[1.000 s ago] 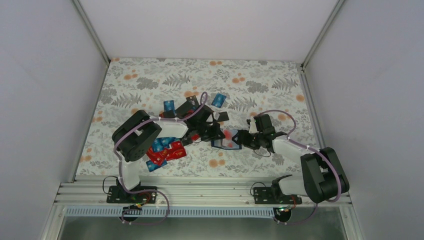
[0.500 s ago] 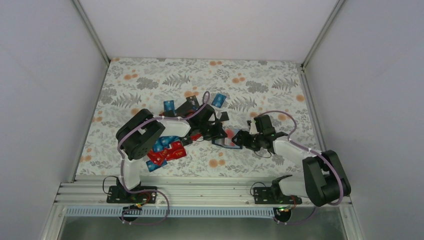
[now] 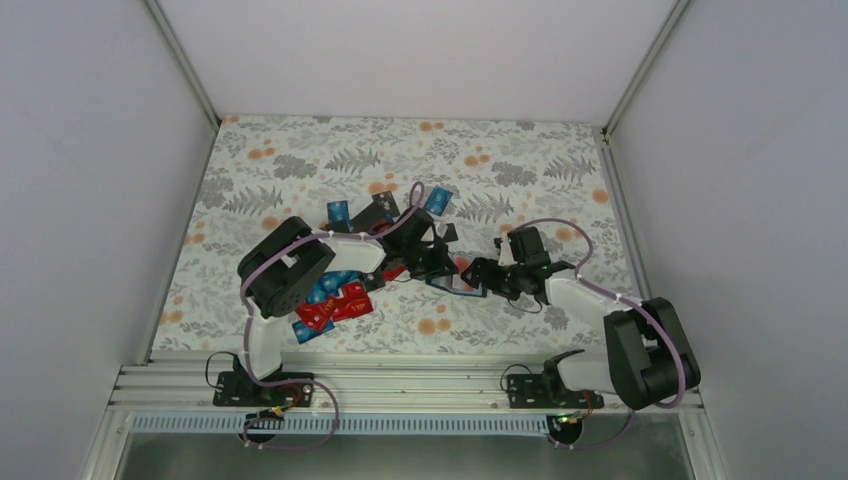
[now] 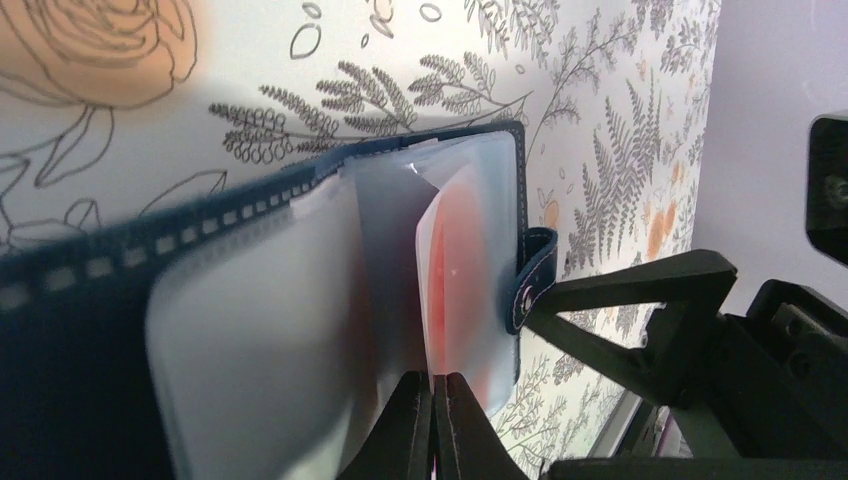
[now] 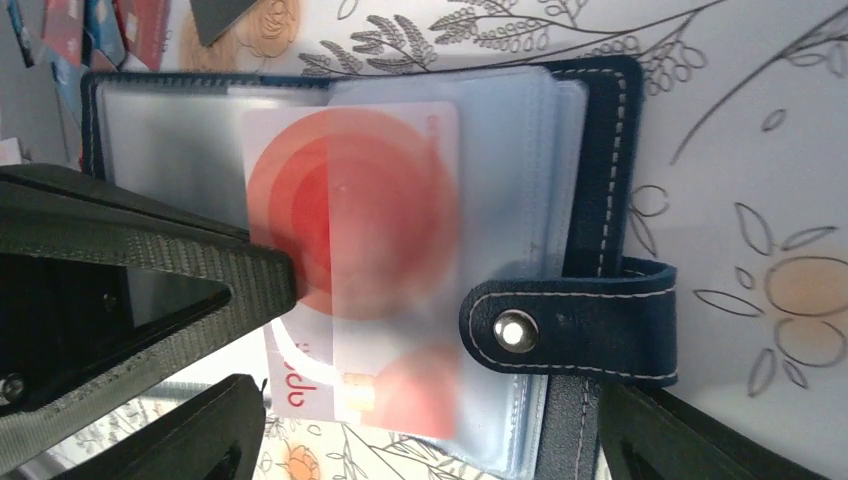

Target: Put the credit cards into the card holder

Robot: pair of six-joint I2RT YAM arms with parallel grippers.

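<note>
card holder [image 5: 600, 180] lies on table [image 3: 300, 160], mid-front | one credit card [image 5: 350, 250] sits partway inside it | pile of cards [image 3: 338, 303] left of holder | loose cards [image 3: 436, 199] behind it

Left arm [image 3: 345, 255] and right arm [image 3: 580, 290] meet at a dark blue card holder [image 3: 447, 284] on a floral table [image 3: 300, 165]; red and blue credit cards [image 3: 335, 302] lie heaped nearby.

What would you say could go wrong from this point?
The red-and-white card sits only partly inside a clear sleeve of the card holder; it may slip out. The left gripper seems to pinch a sleeve; pulling away could drag or tear it. The open right gripper straddles the card holder and might nudge it.
</note>
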